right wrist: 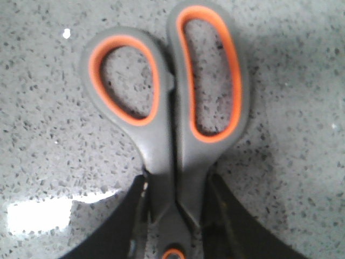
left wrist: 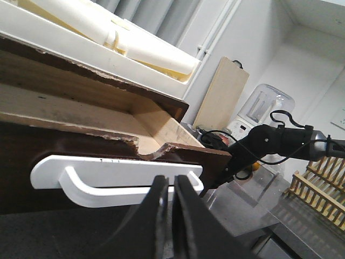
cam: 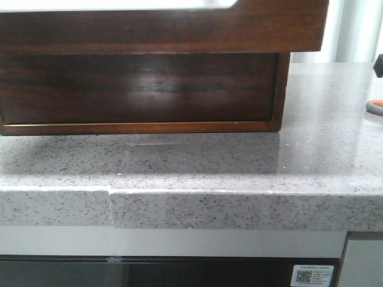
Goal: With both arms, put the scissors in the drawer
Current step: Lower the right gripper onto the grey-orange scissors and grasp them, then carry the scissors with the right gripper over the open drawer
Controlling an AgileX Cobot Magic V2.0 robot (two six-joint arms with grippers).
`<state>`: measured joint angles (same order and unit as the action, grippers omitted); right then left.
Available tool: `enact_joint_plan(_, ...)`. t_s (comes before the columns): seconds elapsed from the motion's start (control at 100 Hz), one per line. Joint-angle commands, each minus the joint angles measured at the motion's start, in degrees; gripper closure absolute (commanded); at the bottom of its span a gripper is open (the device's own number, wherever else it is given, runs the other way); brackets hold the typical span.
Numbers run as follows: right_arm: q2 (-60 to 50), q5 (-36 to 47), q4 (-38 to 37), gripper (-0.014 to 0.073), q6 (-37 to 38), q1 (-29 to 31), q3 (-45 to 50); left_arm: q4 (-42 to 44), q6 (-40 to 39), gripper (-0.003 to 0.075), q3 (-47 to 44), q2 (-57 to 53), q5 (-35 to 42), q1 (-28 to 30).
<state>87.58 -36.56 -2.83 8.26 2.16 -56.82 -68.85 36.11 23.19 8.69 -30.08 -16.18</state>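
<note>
The scissors (right wrist: 161, 145) have grey handles with orange-lined loops and lie flat on the speckled counter. My right gripper (right wrist: 177, 182) has a finger pressed against each side of the handle neck, below the loops. In the front view only an orange, grey-rimmed bit of the scissors (cam: 375, 106) shows at the far right edge. The drawer (cam: 161, 30) is the wide dark brown front at the top, with white along its upper edge. My left gripper (left wrist: 171, 181) is shut, its tips right in front of a white handle (left wrist: 97, 175) on a dark notched panel.
The grey speckled counter (cam: 239, 161) has a stepped front edge. A taller dark wood front (cam: 137, 89) sits under the drawer. In the left wrist view I see a white tray of cream items (left wrist: 108, 32), my right arm (left wrist: 275, 140), a cutting board (left wrist: 221, 94) and a dish rack (left wrist: 321, 186).
</note>
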Motion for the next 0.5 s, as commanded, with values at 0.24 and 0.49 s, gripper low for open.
enact_joint_plan(0.24, -14.39, 3.75, 1.93, 0.0665, -0.78, -1.62, -1.26, -2.83, 0.25, 0.0739, 1.91, 0.62, 0.15, -0.41)
enact_joint_plan(0.49, -27.75, 13.81, 1.93, 0.0665, -6.41, -11.73, -12.48, -2.83, 0.25, 0.0739, 1.91, 0.62, 0.15, -0.41)
